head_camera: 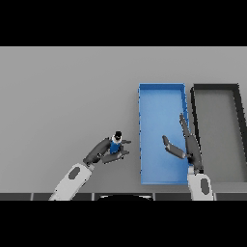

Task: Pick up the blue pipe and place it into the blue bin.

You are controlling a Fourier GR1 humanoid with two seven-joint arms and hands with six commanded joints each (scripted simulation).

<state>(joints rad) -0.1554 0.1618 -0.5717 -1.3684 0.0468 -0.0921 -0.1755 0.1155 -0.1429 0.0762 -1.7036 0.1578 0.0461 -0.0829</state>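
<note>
Left robot hand (107, 151) reaches toward one o'clock, fingers curled in a grasp. Right robot hand (185, 144) points toward twelve o'clock, fingers straight, thumb spread.

table (62, 91): plain mid grey, no pattern seen. blue bin (161, 89): bright blue walls, slightly lighter blue floor, right of centre. second bin (214, 88) at far right: black rim and walls, grey floor matched to the table. blue pipe (115, 144): blue body, capped in black at its far end, a pale spot noted on the cap. left hand (103, 152): dark grey to black, fingers seen around the pipe; forearm white with a grey patch. right hand (188, 147): same dark grey, shown over the blue floor; forearm white with a grey patch.
</note>
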